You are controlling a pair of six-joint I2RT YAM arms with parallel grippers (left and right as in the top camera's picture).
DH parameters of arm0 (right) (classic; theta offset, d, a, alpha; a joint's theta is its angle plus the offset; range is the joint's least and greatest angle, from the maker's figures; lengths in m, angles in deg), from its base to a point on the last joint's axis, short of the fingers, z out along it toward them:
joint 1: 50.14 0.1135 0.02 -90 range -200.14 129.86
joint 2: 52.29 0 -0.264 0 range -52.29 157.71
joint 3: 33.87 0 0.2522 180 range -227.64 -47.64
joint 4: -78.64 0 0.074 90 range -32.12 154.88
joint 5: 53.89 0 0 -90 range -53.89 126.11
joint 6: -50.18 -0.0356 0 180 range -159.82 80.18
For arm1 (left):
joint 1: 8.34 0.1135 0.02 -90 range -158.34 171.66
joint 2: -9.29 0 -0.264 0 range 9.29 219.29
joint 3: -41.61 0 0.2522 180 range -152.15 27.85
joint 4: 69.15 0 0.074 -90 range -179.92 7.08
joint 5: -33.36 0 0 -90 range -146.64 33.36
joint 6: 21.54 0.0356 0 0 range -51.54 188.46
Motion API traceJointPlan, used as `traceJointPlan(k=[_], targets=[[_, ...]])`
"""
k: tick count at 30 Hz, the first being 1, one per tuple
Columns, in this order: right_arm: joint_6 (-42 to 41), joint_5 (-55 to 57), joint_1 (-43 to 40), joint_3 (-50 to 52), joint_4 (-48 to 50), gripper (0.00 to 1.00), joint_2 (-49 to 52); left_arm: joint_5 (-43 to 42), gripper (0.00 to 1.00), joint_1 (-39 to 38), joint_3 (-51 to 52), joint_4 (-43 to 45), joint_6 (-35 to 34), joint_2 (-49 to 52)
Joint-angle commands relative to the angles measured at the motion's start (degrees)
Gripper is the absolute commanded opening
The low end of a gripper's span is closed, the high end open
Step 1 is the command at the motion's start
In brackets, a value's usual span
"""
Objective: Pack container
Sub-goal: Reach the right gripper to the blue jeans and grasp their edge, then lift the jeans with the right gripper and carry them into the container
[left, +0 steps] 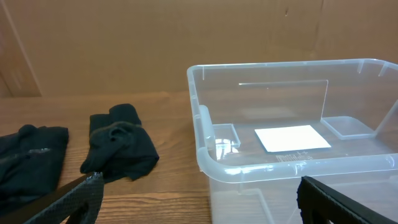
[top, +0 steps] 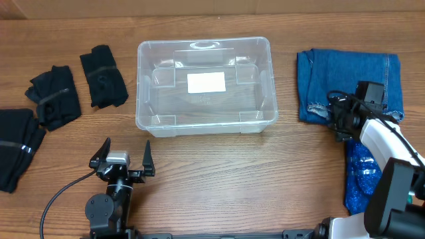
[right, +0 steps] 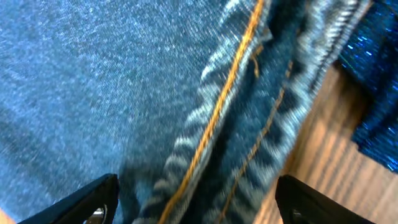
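Overhead, container point(top: 141, 86): sitting upright at the middle of the counter point(top: 219, 172), with a white label point(top: 206, 82) showing on its base.
Overhead, black clothes: three folded bundles lying left of the container: the nearest bundle point(top: 103, 76), the middle bundle point(top: 53, 96) and the far-left bundle point(top: 16, 146).
Overhead, jeans point(top: 348, 76): lying folded to the right of the container, apart from it.
Overhead, sparkly blue cloth point(top: 362, 176): lying on the near side of the jeans, partly hidden under the right arm.
Overhead, left hand point(top: 126, 147): waiting at the front edge, near the container's front left corner, fingers spread wide and holding nothing.
Overhead, right hand point(top: 332, 116): reaching over the near left part of the jeans.
Left wrist, fingers point(left: 74, 199): standing far apart at the bottom corners, with the container's near left corner rising between them and two black bundles lying to its left.
Right wrist, fingers point(right: 87, 202): standing wide apart with a stitched denim seam running between them, not clamping the cloth. I cannot tell whether they are touching it.
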Motion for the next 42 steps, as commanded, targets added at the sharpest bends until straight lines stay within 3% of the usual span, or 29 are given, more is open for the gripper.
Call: traceJointPlan(k=[1, 12, 18, 22, 30, 35, 42], targets=[[2.3, 0.8, -0.2, 0.4, 2.2, 0.80, 3.7, 0.4, 1.00, 0.4, 0.2, -0.1, 1.1, -0.6], [8.5, 1.5, -0.1, 0.4, 11.5, 0.78, 11.0, 0.4, 1.00, 0.4, 0.2, -0.1, 1.1, -0.6], [12.9, 2.3, -0.1, 0.4, 13.6, 0.48, 11.0, 0.4, 1.00, 0.4, 0.2, -0.1, 1.1, -0.6], [16.7, 2.0, -0.1, 0.4, 13.6, 0.20, 11.0, 0.4, 1.00, 0.4, 0.2, -0.1, 1.1, -0.6], [26.0, -0.7, -0.1, 0.0, 11.8, 0.04, 10.8, 0.4, 1.00, 0.4, 0.2, -0.1, 1.1, -0.6], [30.8, -3.0, -0.1, -5.6, 3.4, 0.04, 9.2, 0.4, 1.00, 0.4, 0.2, -0.1, 1.1, -0.6], [34.5, -4.6, -0.1, -28.8, -24.1, 0.04, 8.0, 0.4, 1.00, 0.4, 0.2, -0.1, 1.1, -0.6]])
